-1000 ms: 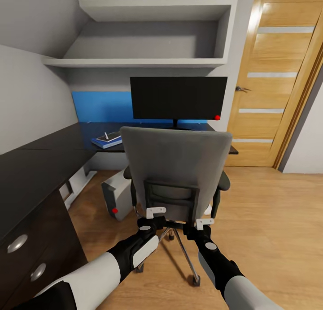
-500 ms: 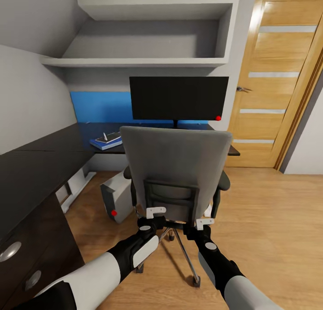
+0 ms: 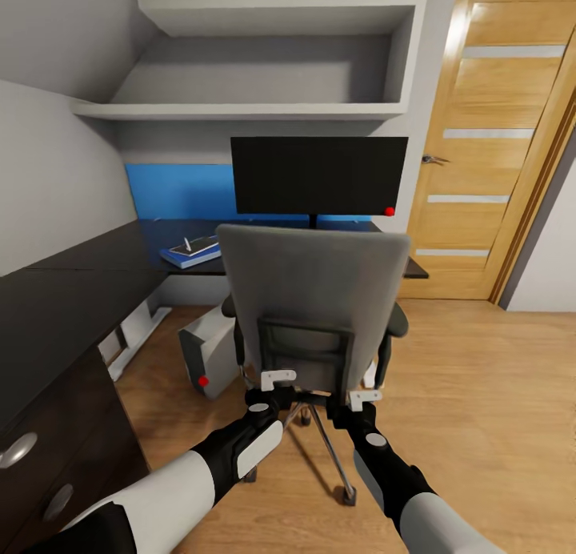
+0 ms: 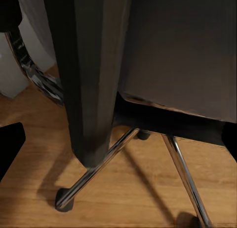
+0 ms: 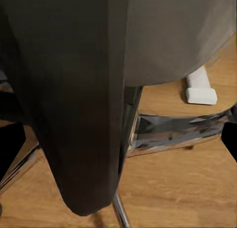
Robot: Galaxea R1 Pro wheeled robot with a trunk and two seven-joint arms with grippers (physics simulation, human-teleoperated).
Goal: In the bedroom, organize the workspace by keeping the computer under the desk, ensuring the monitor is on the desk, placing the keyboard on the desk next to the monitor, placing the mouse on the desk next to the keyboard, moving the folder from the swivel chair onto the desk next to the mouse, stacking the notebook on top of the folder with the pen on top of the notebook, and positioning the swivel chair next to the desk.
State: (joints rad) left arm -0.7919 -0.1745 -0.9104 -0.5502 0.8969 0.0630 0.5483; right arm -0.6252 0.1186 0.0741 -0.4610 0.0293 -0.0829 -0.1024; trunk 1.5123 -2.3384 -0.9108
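- Swivel chair [image 3: 316,298] stands in front of the desk [image 3: 152,246], its back toward the robot.
- Left gripper [image 3: 278,377] and right gripper [image 3: 365,395] press at the backrest's lower edge; can't tell whether either pincer is apart or together.
- Monitor [image 3: 318,174] sits on the desk; computer [image 3: 210,350] stands on the floor below; notebook [image 3: 190,251] lies on the desk with the pen [image 3: 189,244] on top.

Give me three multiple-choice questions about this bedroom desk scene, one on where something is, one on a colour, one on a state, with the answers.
1. Where is the computer tower?
A. on the floor by the desk
B. on the shelf
C. on the chair seat

2. What colour is the swivel chair backrest?
A. red
B. grey
C. blue

3. What is the monitor screen showing?
A. a bright picture
B. nothing, it is dark
C. white text

Answers: A, the tower stands on the wood floor beside the chair; B, the backrest is plain grey; B, the screen is black, with a red dot at its corner.
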